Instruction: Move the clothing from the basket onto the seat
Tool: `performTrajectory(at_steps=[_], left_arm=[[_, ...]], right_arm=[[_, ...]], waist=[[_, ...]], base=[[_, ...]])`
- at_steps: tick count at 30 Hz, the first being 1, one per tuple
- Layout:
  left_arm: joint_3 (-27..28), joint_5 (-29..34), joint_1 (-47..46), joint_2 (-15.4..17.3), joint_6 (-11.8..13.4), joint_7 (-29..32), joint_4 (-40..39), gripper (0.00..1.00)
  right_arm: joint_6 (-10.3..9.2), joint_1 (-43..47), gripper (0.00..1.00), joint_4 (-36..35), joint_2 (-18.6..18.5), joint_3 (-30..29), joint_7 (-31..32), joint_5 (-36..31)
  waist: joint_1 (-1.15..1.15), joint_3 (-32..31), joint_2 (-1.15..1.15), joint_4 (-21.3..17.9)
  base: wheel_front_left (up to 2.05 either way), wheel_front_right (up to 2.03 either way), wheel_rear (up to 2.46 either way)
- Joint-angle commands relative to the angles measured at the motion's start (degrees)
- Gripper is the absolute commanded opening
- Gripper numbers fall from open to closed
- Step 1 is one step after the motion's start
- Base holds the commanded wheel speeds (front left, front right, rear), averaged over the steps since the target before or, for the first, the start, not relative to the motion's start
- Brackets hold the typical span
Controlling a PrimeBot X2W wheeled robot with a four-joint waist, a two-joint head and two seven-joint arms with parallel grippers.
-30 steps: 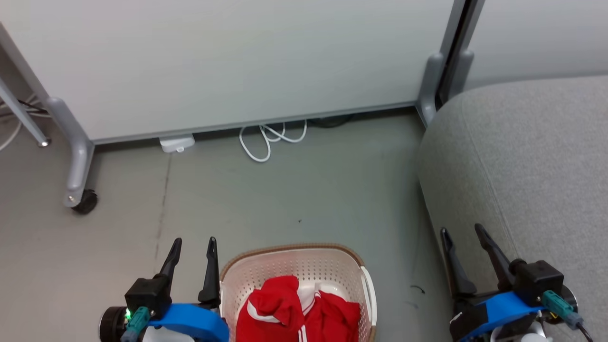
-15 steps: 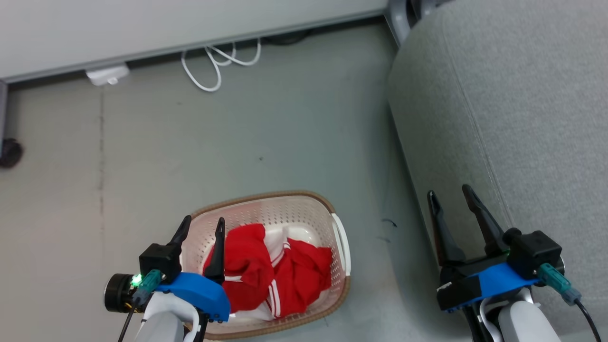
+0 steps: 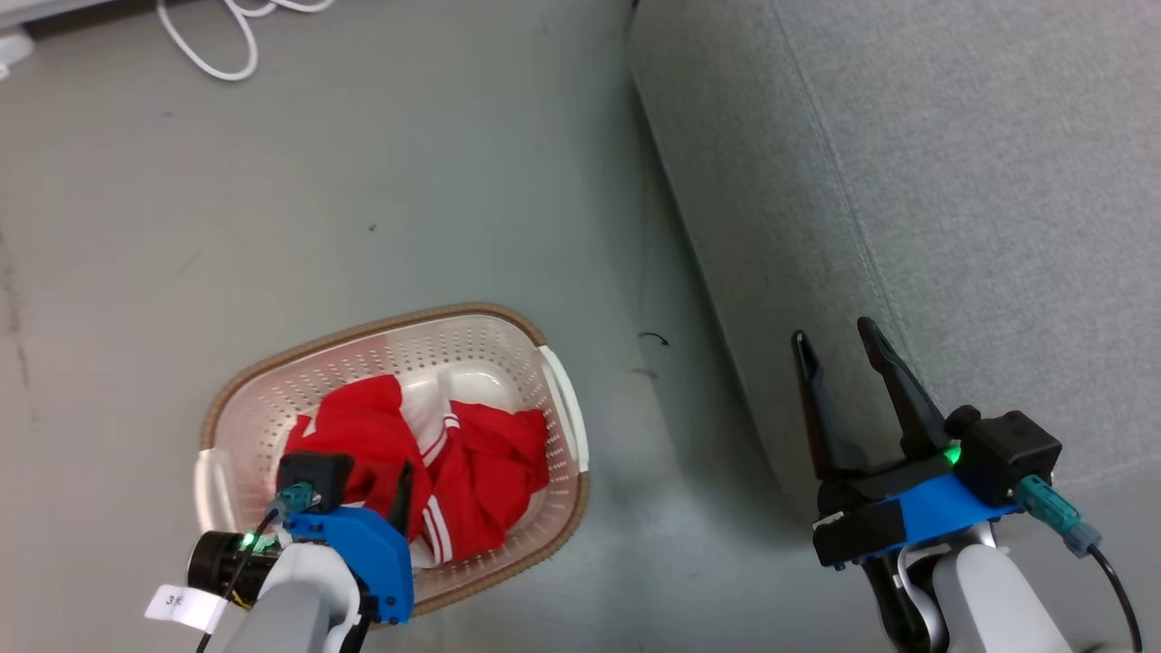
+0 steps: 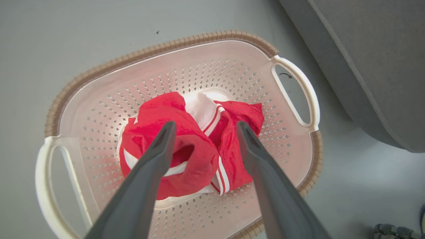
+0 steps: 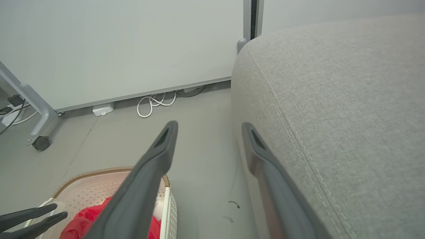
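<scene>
At upper left a white cable [image 3: 238, 78] looped on the floor [image 3: 408, 163]; crumpled red, white-striped clothing [image 3: 490, 462] lay in the basket [image 3: 408, 349]; left hand [image 4: 205, 125] and right hand [image 3: 833, 331] gaped open.

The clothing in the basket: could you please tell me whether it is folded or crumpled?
Crumpled: the clothing lies bunched in a heap on the floor of the basket, its white stripes running in different directions.

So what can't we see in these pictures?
- Bottom of the basket, left wrist view: the clothing covers it; garment count unclear.
- Near rim of the basket, head view: the left gripper covers it.
- The seat, head view: cut off by the top and right edges.
</scene>
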Motion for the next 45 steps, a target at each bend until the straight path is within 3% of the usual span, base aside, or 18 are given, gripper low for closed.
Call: performTrajectory(at_steps=[1,6,11,21,22,23,24,33,45], left_arm=[[-0.2,-0.4,-1.5,0.5,-0.2,0.6,1.5,1.00],[0.0,-1.2,-3.3,1.9,-0.2,2.2,6.1,1.00],[0.5,-1.3,-5.2,3.3,1.5,2.7,9.2,1.00],[0.3,-1.8,-9.1,5.0,2.8,4.6,15.4,1.00],[0.2,-1.9,-9.5,5.1,2.6,4.6,16.0,0.59],[0.0,-1.9,-9.8,5.2,2.4,4.4,16.5,0.05],[-0.2,-2.0,-10.1,5.3,2.0,4.2,16.9,0.00],[-1.5,-3.0,-11.7,5.5,0.0,1.9,19.9,0.00],[-3.0,-5.0,-12.9,3.8,-0.5,0.2,21.7,0.00]], right_arm=[[0.03,-1.1,1.00,-0.3,-0.2,0.2,-0.3,0.5],[0.03,-1.3,1.00,-1.5,-0.2,1.2,-0.3,2.0],[0.03,-1.6,1.00,-2.2,-0.2,2.1,-0.3,3.2],[0.03,-2.5,1.00,-2.9,-0.2,2.9,-0.3,5.1],[0.03,-2.6,1.00,-2.8,-0.2,3.0,-0.3,5.2],[0.03,-2.7,1.00,-2.8,-0.1,3.2,-0.3,5.3],[0.03,-2.8,1.00,-2.7,-0.1,3.2,-0.3,5.5],[0.03,-3.1,1.00,-2.5,-0.2,3.6,-0.3,5.6],[0.03,-3.2,1.00,-2.0,-0.2,2.9,-0.3,4.4]], waist=[[-0.01,2.2,0.00,-2.3],[-0.01,4.2,0.00,-4.6],[-0.01,6.4,0.00,-6.3],[-0.01,9.6,0.00,-7.8],[-0.01,9.7,0.00,-7.8],[-0.01,9.8,0.00,-7.8],[-0.01,9.8,0.00,-7.8],[-0.01,9.3,0.00,-7.4],[-0.01,7.5,0.00,-5.6]], base=[[0.00,0.00,0.00],[0.00,0.00,0.00],[0.00,0.00,0.00],[0.00,0.00,0.00],[0.00,0.00,0.00],[0.00,0.00,0.00],[0.00,0.00,0.00],[0.00,0.00,0.00],[0.00,0.00,0.00]])
